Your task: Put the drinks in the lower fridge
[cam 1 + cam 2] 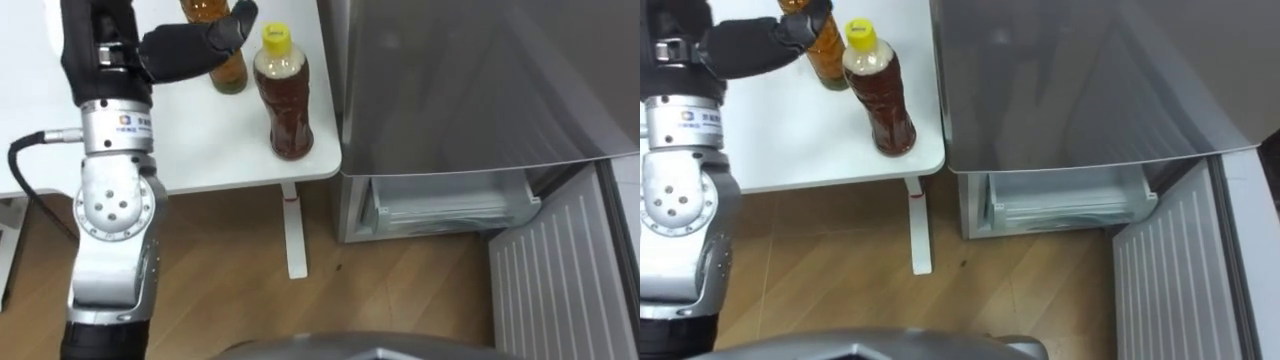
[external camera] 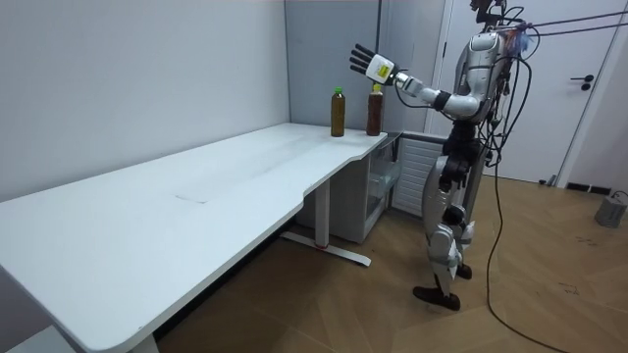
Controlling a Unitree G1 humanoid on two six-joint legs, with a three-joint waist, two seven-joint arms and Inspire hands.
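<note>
Found left hand [image 1: 188, 48] raised over near right corner of white desk [image 1: 200, 150], fingers straight and spread, gripping nothing. Recorded green-capped tea bottle [image 2: 338, 116] upright directly behind fingertips; contact undeterminable. Noted yellow-capped tea bottle [image 1: 283, 100] upright just right of hand, apart from it. Observed lower fridge compartment [image 1: 450, 205] open beside desk.

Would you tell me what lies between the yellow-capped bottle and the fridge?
Only a bare strip of white table, seen in the left eye view; the yellow-capped bottle stands near its edge, the fridge just beyond.
</note>
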